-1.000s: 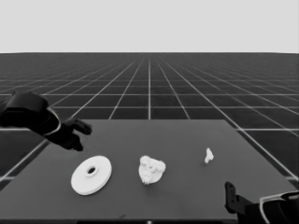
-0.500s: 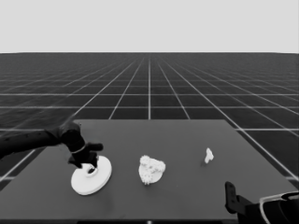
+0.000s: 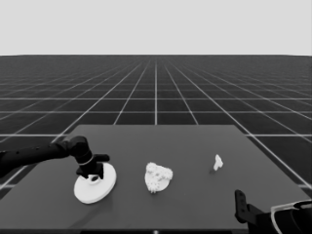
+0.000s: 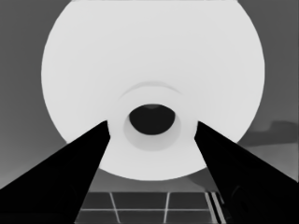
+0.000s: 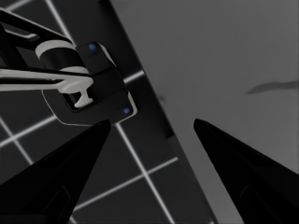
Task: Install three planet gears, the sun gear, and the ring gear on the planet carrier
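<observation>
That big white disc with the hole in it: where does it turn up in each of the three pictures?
Head view: the larger round part lies at the table's left front, under the left gripper.
Left wrist view: it fills most of the picture, its raised hub between the left gripper's two open fingers.
Right wrist view: not in it.
Shared landmark: the disc's dark centre hole, seen in the head and left wrist views.

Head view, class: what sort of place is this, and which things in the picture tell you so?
Most likely a simulated assembly bench, not a real room: a dark table on an endless grid floor, the left gripper over the larger round part, and a cluster of gears at mid-table.
</observation>
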Controlling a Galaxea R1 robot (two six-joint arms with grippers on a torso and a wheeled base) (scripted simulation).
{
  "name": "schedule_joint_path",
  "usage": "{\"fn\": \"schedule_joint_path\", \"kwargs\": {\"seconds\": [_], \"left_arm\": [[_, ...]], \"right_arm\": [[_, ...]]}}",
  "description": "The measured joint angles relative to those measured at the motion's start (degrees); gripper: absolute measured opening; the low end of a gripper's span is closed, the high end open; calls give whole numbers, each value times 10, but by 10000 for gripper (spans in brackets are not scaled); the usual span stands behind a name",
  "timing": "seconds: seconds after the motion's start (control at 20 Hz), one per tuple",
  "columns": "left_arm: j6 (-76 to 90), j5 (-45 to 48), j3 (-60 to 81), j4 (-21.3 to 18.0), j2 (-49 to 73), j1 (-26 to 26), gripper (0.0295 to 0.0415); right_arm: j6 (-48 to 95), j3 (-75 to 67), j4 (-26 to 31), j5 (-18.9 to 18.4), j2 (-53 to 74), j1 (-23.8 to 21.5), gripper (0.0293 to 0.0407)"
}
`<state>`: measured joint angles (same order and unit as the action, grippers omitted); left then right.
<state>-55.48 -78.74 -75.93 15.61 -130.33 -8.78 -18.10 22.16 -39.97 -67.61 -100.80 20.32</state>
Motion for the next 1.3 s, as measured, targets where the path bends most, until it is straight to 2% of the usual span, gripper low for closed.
{"fn": "schedule_joint_path", "kwargs": {"seconds": [0.35, 0.4, 0.45, 0.5, 0.6, 0.85, 0.9, 0.95, 1.05, 1.15, 1.3], "left_arm": [[0, 0, 0, 0, 0, 0, 348], [-23, -64, 73, -73, 34, 71, 349], [-29, -98, 93, -130, 44, 149, 348], [-27, -118, 89, -165, 42, 197, 348], [-22, -136, 74, -197, 36, 238, 348], [-18, -145, 63, -212, 31, 255, 348], [-207, -124, 84, -212, -54, 245, 348], [-294, -115, 54, -205, -207, 237, 348], [-293, -115, -75, -198, -373, 230, 348], [-269, -116, -146, -195, -429, 228, 348], [-256, -117, -181, -194, -452, 227, 348]], "right_arm": [[0, 0, 0, 0, 0, 0, 385], [0, 0, 0, 0, 0, 0, 385], [0, 0, 0, 0, 0, 0, 385], [0, 0, 0, 0, 0, 0, 385], [0, 0, 0, 0, 0, 0, 385], [0, 0, 0, 0, 0, 0, 385], [0, 0, 0, 0, 0, 0, 385], [0, 0, 0, 0, 0, 0, 385], [0, 0, 0, 0, 0, 0, 385], [0, 0, 0, 0, 0, 0, 385], [0, 0, 0, 0, 0, 0, 385]]}}
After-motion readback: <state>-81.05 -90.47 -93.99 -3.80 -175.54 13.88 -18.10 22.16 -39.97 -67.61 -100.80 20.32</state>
